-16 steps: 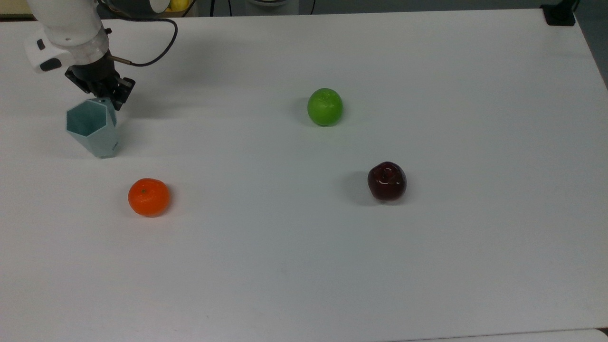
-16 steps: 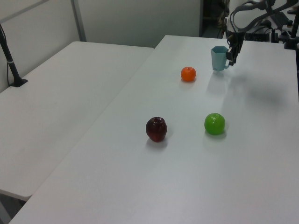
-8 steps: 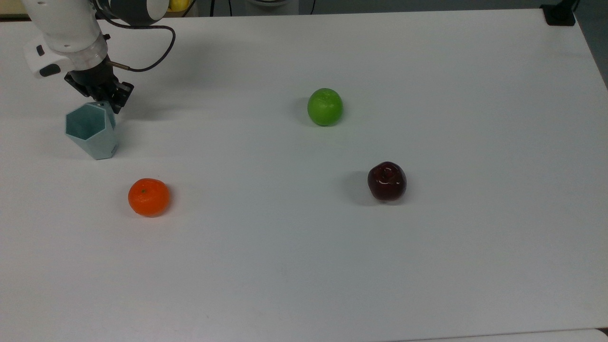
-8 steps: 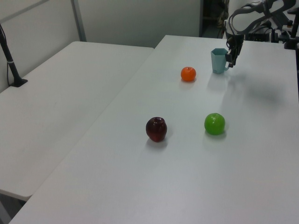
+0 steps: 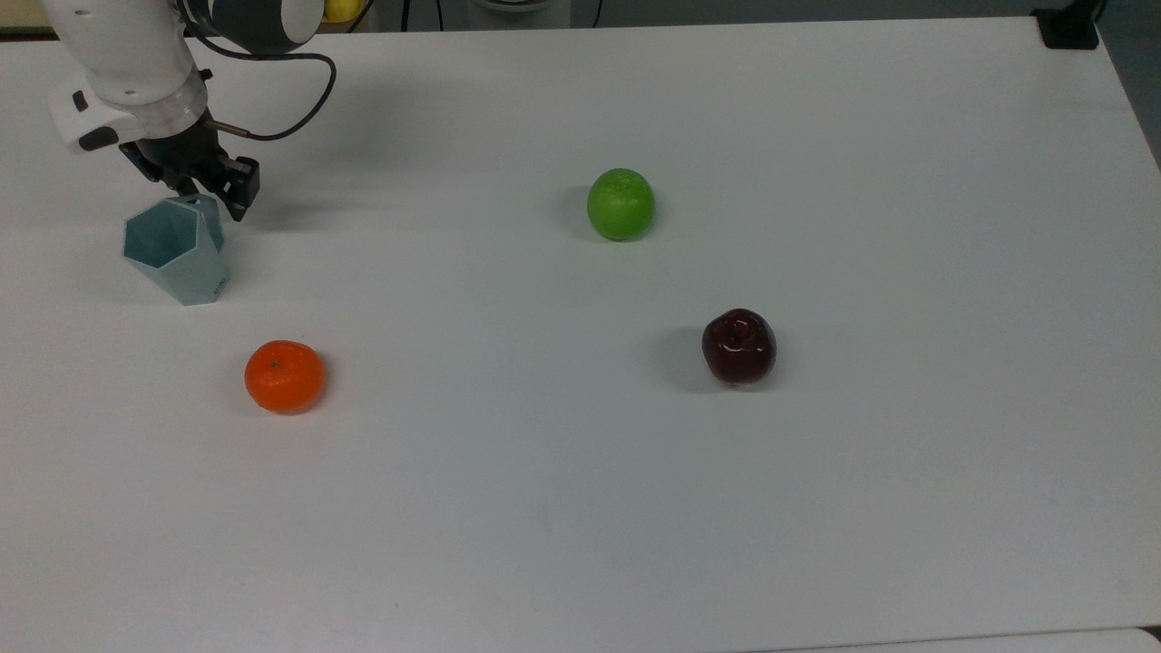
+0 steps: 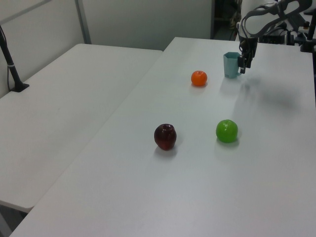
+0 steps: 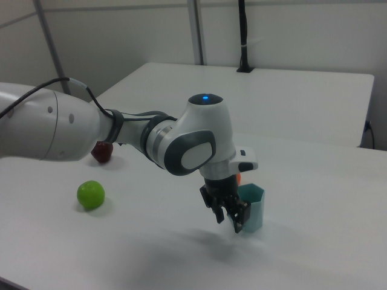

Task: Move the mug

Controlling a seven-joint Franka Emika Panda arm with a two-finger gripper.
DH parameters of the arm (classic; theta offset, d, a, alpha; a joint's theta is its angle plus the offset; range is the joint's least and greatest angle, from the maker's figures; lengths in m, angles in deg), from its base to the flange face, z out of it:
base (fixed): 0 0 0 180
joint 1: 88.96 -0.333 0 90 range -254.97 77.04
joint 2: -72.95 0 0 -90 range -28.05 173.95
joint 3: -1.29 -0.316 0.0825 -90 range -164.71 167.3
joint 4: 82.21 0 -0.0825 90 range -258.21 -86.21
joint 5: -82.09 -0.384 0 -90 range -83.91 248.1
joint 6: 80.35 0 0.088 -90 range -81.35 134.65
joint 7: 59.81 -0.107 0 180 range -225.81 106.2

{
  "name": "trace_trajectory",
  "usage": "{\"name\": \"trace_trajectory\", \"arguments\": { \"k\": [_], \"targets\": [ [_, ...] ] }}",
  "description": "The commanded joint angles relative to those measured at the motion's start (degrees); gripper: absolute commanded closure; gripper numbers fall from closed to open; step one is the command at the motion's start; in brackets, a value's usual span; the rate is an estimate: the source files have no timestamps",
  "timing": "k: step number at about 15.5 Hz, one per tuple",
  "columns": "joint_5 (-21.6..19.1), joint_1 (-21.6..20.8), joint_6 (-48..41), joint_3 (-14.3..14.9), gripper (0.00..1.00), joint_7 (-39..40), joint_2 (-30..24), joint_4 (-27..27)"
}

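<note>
Where jaws (image 5: 214,193) hover, smooth faceted mug (image 5: 174,249).

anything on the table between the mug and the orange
No, in the top view the stretch of white table between the mug and the orange is bare.

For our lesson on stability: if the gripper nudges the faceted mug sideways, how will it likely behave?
The mug narrows toward its base, so a high push probably tips it rather than slides it. It looks rigid, likely keeping shape. The gripper sits at its handle side.
</note>
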Motion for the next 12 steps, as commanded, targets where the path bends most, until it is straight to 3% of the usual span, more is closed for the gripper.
{"name": "trace_trajectory", "arguments": {
  "k": [1,6,9,12],
  "targets": [
    [0.67,-0.01,0.11,0.07,0.00,-0.15,0.07,0.55],
    [0.41,-0.62,-2.08,0.07,0.00,-0.76,-2.73,0.55],
    [0.40,-2.37,-9.27,-0.11,0.00,-3.74,-7.65,1.51],
    [-0.12,-7.90,-24.28,-0.28,0.00,-8.66,-12.14,8.52]
  ]
}}
